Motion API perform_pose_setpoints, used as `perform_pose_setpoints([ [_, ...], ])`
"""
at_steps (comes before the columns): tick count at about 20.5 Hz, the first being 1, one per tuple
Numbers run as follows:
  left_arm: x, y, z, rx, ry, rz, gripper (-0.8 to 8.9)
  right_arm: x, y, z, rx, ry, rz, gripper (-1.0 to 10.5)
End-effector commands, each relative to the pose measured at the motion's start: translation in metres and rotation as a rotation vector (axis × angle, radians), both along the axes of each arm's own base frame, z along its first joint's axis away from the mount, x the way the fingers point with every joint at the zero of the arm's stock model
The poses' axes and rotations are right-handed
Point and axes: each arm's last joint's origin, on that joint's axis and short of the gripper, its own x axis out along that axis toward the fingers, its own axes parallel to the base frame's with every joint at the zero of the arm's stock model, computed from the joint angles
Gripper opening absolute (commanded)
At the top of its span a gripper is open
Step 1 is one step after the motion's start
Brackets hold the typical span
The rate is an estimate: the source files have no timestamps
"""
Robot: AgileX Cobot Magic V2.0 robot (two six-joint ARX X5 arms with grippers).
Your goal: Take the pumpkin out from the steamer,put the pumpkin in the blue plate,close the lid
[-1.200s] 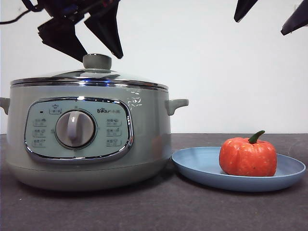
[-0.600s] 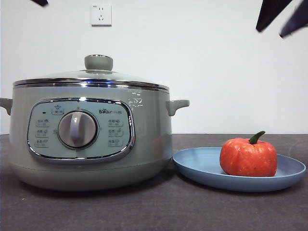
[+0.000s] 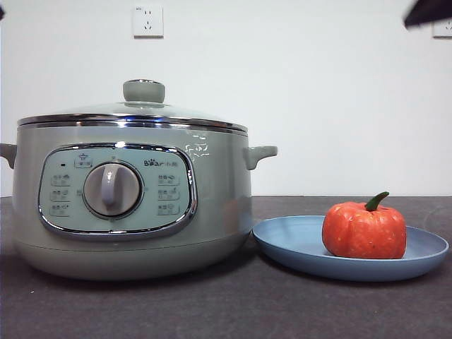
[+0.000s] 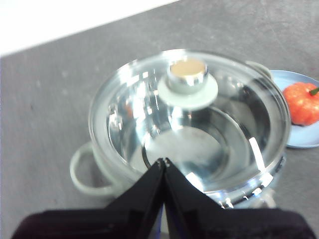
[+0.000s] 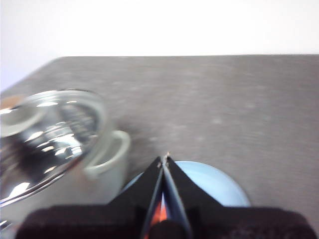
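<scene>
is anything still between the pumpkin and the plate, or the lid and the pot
Nothing visible. The pumpkin already sits in the plate, and the lid rests on the pot. Both tools are shut and clear: left tool above the lid, right tool above the plate.

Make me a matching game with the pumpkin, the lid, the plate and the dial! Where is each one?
Things:
1. pumpkin
2. lid
3. blue plate
4. dial

Places:
A. on the steamer's front panel
B. on the table, right of the steamer
C. on the blue plate
D. closed on top of the steamer

Pairs: 1-C, 2-D, 3-B, 4-A
</scene>
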Motion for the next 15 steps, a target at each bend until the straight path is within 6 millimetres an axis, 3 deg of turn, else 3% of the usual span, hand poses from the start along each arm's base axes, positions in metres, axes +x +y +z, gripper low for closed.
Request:
perform_pose_setpoints([
  [1,0.0002,-0.0001,0.0016,-0.046,0.011,0.022,-0.03,0.0012,-0.0025,-0.0022,-0.006,-0.003,-0.098,0.0],
  [15,0.0032,-0.0018,-0.0006,-0.035,0.031,0.023,-0.03,0.0007,-0.0045,-0.0055,-0.04,0.019,-0.146,0.0],
])
